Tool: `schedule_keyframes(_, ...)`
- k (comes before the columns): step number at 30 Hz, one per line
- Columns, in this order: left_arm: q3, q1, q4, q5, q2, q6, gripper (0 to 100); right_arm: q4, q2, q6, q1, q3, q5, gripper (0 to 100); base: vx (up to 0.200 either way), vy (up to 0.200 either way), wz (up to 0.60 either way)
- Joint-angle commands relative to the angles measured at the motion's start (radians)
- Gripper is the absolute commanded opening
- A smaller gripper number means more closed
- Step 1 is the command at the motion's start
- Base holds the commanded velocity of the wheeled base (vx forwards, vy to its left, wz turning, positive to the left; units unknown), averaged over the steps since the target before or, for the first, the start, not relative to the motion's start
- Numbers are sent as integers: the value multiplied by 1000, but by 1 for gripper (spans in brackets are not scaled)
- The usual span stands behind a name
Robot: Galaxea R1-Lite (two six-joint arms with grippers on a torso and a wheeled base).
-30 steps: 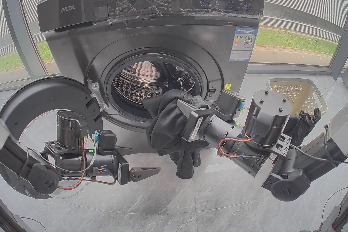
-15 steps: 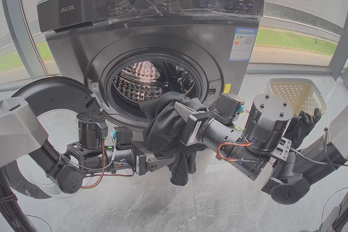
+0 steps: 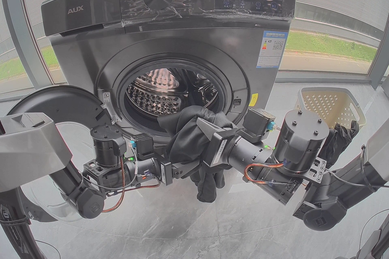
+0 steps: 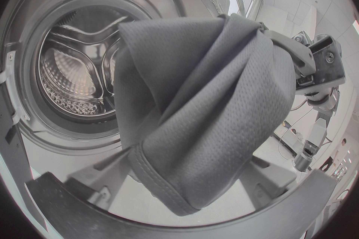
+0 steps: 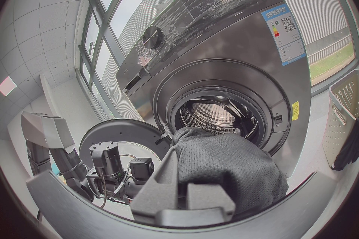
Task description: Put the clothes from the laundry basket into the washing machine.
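Observation:
A dark mesh garment (image 3: 188,138) hangs bunched just in front of the open drum (image 3: 162,92) of the grey washing machine (image 3: 170,39). My right gripper (image 3: 202,130) is shut on it from the right, and its tail dangles toward the floor. My left gripper (image 3: 190,168) sits at the left side of the bundle. In the left wrist view its fingers (image 4: 99,176) stand wide apart, with the garment's hem (image 4: 168,180) hanging between them. The right wrist view has the cloth (image 5: 228,168) heaped over my right gripper (image 5: 187,180), facing the drum (image 5: 217,112).
The round door (image 3: 52,110) stands swung open at the left, behind my left arm. A cream laundry basket (image 3: 330,104) stands on the floor at the right, with another dark garment (image 3: 342,138) draped over its rim. Grey tiled floor lies in front.
My left arm has swung right and forward, bringing its gripper from open floor to the left side of the hanging garment. The right gripper has held the garment nearly still before the drum.

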Motion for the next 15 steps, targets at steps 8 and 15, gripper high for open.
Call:
schedule_keyframes(8,19,-19,-54,2,12,-3,0,0,3,0,-6,2,2,0,0,0,0)
schedule_keyframes(15,171,-57,-158,2,-65,-2,0,0,12,-1,-24,19,22,0,0,0,0)
